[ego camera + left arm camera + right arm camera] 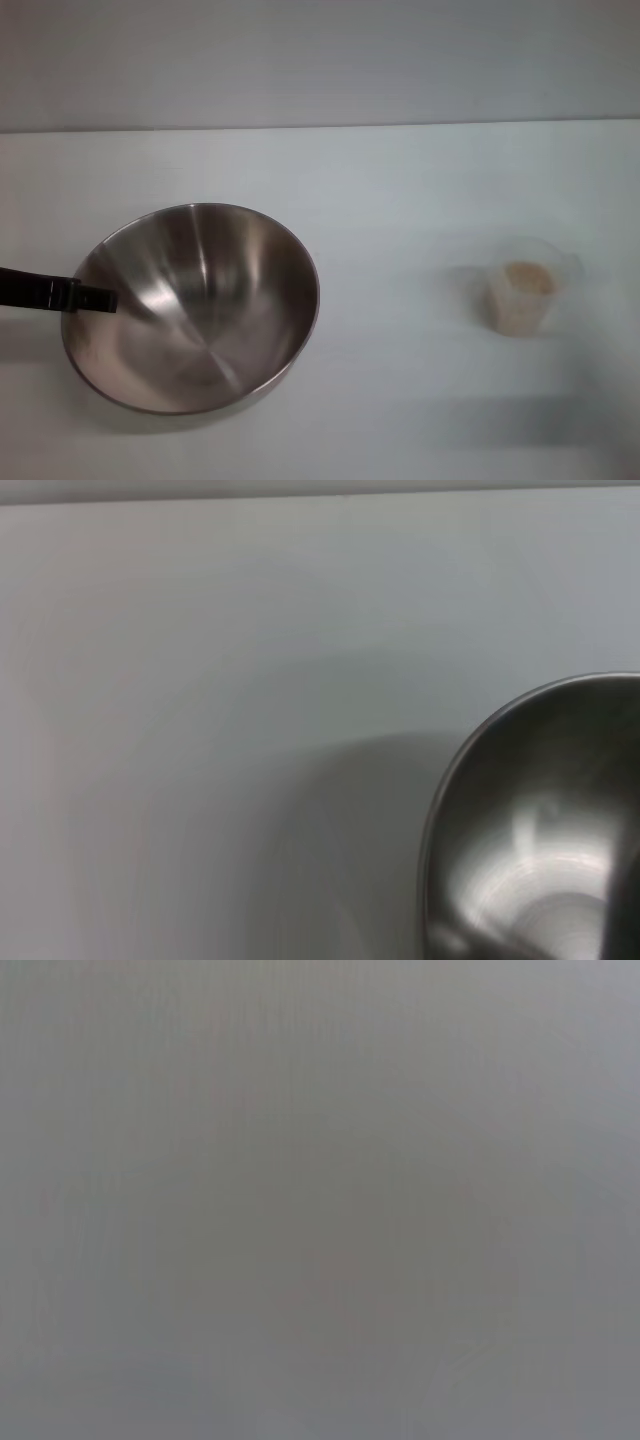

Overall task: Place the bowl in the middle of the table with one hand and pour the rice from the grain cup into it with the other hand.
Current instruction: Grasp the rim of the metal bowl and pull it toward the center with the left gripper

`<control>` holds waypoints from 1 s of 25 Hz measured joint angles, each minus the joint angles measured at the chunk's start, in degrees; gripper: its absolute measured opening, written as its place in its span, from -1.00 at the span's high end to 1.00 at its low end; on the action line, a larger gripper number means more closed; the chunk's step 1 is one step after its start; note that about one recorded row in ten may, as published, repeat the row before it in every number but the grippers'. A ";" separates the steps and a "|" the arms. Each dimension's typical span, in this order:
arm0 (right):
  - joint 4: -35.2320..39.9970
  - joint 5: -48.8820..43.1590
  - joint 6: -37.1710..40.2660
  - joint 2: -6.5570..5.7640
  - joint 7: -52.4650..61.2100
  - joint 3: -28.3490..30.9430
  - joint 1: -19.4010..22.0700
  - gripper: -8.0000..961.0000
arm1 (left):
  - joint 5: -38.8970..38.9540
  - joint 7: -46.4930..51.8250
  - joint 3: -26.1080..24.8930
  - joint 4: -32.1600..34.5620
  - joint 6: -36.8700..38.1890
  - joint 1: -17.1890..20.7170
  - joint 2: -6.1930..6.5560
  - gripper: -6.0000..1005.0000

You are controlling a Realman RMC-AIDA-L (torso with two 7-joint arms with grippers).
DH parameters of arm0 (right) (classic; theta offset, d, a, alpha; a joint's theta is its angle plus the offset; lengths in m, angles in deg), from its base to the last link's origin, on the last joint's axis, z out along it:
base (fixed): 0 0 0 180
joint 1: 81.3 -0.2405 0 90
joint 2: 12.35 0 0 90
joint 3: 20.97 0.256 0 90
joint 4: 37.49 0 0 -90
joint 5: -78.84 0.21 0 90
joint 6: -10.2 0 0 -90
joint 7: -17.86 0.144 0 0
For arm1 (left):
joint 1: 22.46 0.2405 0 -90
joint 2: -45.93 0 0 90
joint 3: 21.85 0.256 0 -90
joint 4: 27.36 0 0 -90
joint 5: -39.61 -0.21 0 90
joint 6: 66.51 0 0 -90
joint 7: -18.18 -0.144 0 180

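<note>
Steel bowl (200,310) stands upright, left gripper (95,298) open at its rim.

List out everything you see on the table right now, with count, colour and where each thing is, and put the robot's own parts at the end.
bowl: one, shiny steel, on the robot's left part of the table, upright, nothing visible inside.
grain cup: one, clear frosted plastic, upright on the robot's right part, well apart from the bowl.
rice: one pale beige heap, inside the grain cup.
table: one, plain white, under everything.
left gripper: one, black, at the bowl's left rim, jaws open at that rim.
right gripper: not in view; its wrist view shows only a blank grey surface.
</note>
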 joint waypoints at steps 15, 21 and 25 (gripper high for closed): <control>0.00 -0.01 0.26 0.08 -0.01 0.00 0.12 -0.42 | -0.55 -0.13 1.32 3.26 2.09 -0.51 0.11 -0.56; -0.25 -0.01 0.36 0.09 -0.01 0.00 0.55 -0.42 | -1.48 -0.53 1.41 4.97 2.56 -1.46 0.11 -0.48; -0.30 -0.01 0.37 0.09 -0.01 0.00 0.58 -0.42 | -1.48 -0.68 1.40 4.92 2.61 -1.46 0.12 -0.21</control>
